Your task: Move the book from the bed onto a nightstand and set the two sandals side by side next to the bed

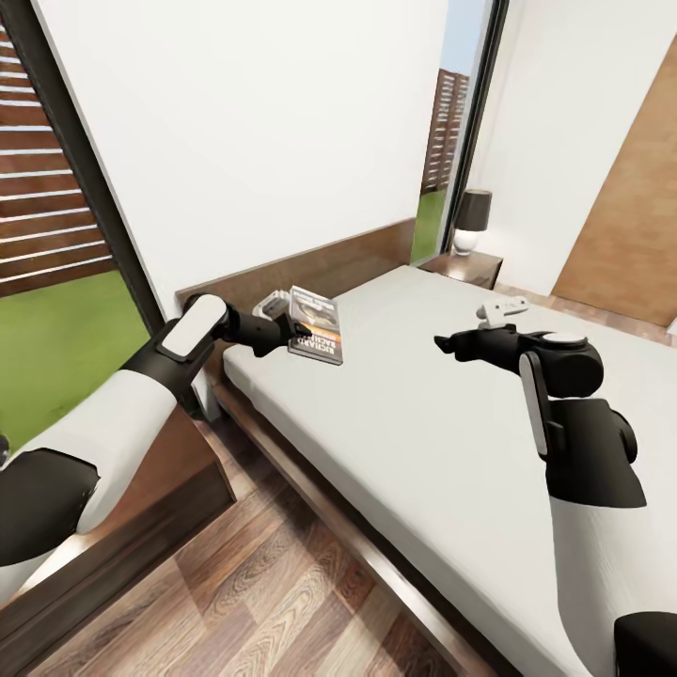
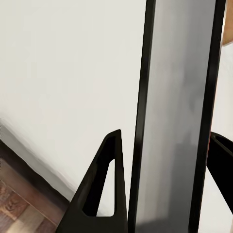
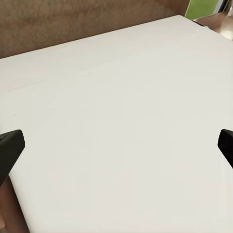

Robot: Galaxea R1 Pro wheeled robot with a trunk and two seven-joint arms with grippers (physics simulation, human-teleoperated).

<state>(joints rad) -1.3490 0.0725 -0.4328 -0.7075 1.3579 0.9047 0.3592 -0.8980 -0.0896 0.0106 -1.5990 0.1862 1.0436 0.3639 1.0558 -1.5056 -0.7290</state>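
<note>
Left gripper (image 1: 293,335) clamped on the book (image 1: 315,324), which it holds upright and clear of the mattress at the near-left corner of the bed (image 1: 442,414), close to the headboard (image 1: 310,263). In the left wrist view the book (image 2: 177,116) stands edge-on between the two dark fingers (image 2: 102,194) — a grip on the faces, which keeps a thick hardcover from sagging or slipping. The book is lifted rather than slid, presumably so it can be carried off the bed. Right gripper (image 1: 451,344) hangs over the middle of the mattress with its jaws spread wide and nothing between them; the right wrist view shows only bare sheet between the fingertips (image 3: 9,148) — an idle arm kept out of the way. A nightstand (image 1: 465,266) with a lamp (image 1: 470,221) stands at the far side, well apart from the book. Judged step: transfer of the book, placement not yet done.
</note>
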